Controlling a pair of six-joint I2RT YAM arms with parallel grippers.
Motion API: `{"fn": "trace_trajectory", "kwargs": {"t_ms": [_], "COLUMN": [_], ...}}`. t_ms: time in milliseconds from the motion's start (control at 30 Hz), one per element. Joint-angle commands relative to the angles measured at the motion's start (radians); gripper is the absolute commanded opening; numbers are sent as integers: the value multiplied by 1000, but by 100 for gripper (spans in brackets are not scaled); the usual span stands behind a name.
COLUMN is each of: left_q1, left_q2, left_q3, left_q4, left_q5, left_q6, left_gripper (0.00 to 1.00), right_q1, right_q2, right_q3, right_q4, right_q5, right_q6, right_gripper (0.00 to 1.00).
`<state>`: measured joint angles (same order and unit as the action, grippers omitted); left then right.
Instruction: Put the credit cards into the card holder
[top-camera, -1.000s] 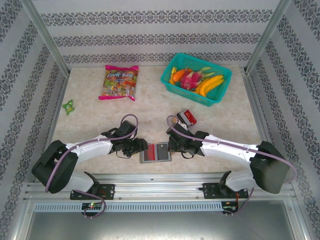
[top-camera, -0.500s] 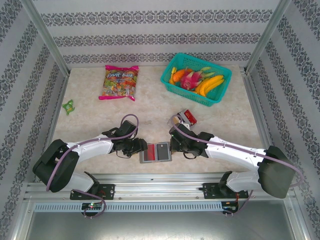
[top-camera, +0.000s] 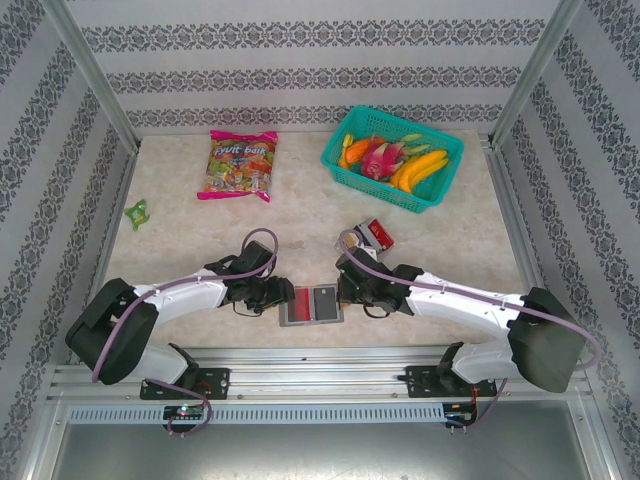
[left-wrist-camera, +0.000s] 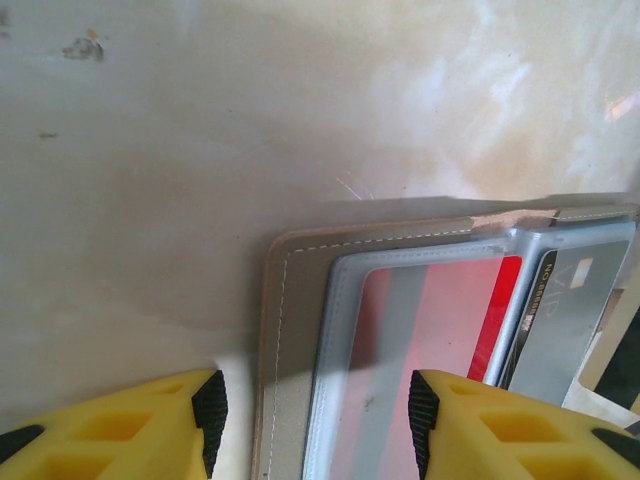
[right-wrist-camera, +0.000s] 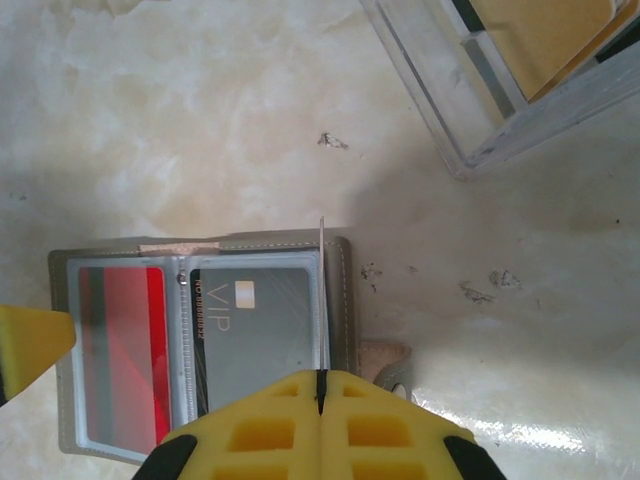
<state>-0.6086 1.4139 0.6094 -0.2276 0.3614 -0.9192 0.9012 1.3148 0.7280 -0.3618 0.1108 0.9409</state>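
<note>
Two credit cards (right-wrist-camera: 255, 340) sit in the open card holder (top-camera: 310, 305), lower centre of the tabletop (top-camera: 180, 240). I see my left fingers (left-wrist-camera: 205, 410) apart over its edge, and my right fingers (right-wrist-camera: 290, 405) clamped on a thin card (right-wrist-camera: 322, 260) seen edge-on.

Walls (top-camera: 300, 60): white paper with grey damask bands, on three sides.
Table top (top-camera: 170, 240): beige, marble-look, faintly scuffed.
Frame posts (top-camera: 90, 70): slanting aluminium bars at the back corners.
Near edge: ribbed aluminium rail (top-camera: 320, 375).
Light: soft, with glossy glare on the table.
</note>
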Motion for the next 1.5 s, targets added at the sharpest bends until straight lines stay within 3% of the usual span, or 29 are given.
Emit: {"fn": "trace_trajectory", "kwargs": {"t_ms": [0,467,733,1133,1467], "left_q1": [-26,-28,-31,-37,-39], "left_q2": [37,43,49,55,-18], "left_q3": [8,4,4,8,-1], "left_q4": [37,48,47,58,18], "left_q5": [14,16,16,12,-64], "left_q6": [14,13,13,5,-16], "left_gripper": [54,54,53,52,49], "right_q1": [9,20,16,-15,-35], "right_q2": [15,53,-4,-39,-26], "right_q3": [-10,-42,-65,-82,-73], "right_q4": [-5,44,112,260,342], "right_q5": [4,-10,-36,-166,-257], "right_q6": [12,14,38,64,76], "right_gripper": [0,0,0,0,0]}}
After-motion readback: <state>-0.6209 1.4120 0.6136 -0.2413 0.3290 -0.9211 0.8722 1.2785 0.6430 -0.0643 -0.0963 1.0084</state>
